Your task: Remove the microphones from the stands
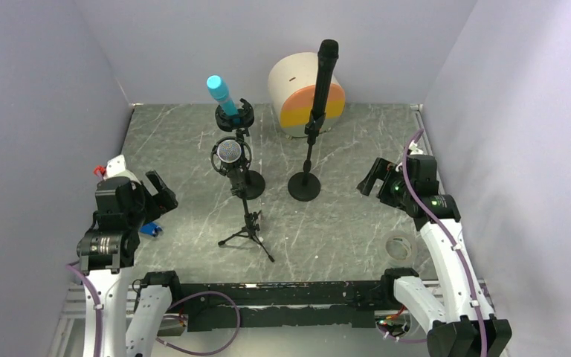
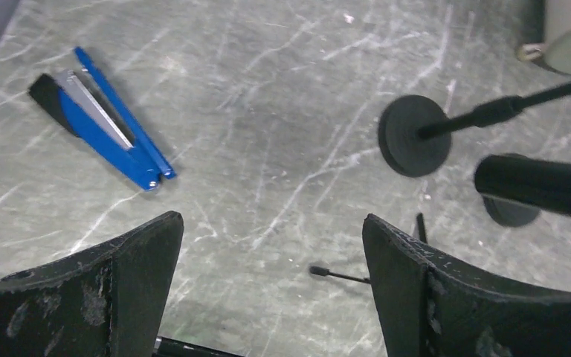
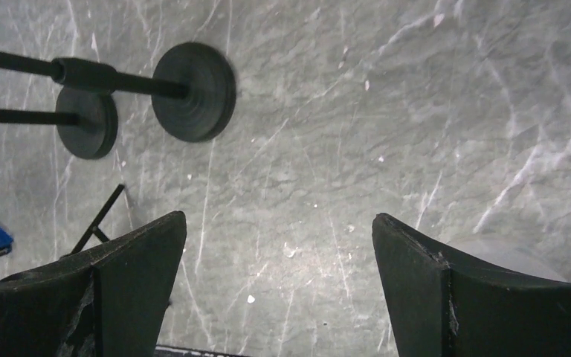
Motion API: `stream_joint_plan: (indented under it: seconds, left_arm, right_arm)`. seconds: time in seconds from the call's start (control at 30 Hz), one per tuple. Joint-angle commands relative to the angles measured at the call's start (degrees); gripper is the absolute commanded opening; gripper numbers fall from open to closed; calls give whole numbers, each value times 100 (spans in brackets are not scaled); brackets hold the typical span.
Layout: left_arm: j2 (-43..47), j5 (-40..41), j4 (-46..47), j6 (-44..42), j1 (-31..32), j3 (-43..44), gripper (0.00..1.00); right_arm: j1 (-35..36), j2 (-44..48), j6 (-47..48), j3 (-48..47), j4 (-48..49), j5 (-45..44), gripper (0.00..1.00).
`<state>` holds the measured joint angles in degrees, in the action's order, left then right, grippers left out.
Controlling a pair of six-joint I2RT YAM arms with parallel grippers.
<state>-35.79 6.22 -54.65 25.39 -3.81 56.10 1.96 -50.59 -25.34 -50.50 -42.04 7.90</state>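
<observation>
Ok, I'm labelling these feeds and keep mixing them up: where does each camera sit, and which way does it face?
Top external: above and behind the arms, facing down at the table; left end effector and right end effector show.
Left wrist: on the left arm, facing down at the blue tool; own fingers show.
Right wrist: on the right arm, facing down at a round stand base; own fingers show.
Shared: both wrist views catch that base and the blue tool.
</observation>
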Motion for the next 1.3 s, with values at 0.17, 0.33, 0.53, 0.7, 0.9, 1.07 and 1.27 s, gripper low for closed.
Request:
stream_joint_plan:
  seconds: [0.17,0.33,0.53,0.7,0.9,1.07,1.27]
  left_arm:
    - [-356,-2165,575,38,21,-179,95]
    - [-528,-3116,1024,-73,20,-356,95]
    - [-381,-4099,1520,-269,21,-600,95]
    - [-299,-4834,2068,-227,20,-769,95]
    - [-428,-5712,2411,-157,20,-972,92]
    - [-256,-6133,2636,-122,21,-1154,90]
    - [243,-6428,2960,-212,62,-1441,86]
  right_arm:
    - [-15,533,-154,736,1003,1941,99]
    - [29,585,-826,1344,1950,3103,99]
    - [323,435,-581,1446,1596,2787,99]
    - [764,-8,-286,1314,1255,2610,99]
    - [1434,-72,-513,1352,1417,2256,99]
    - [1517,179,-1054,1889,2126,2578,99]
    - [1523,327,-1343,2146,2469,2632,98]
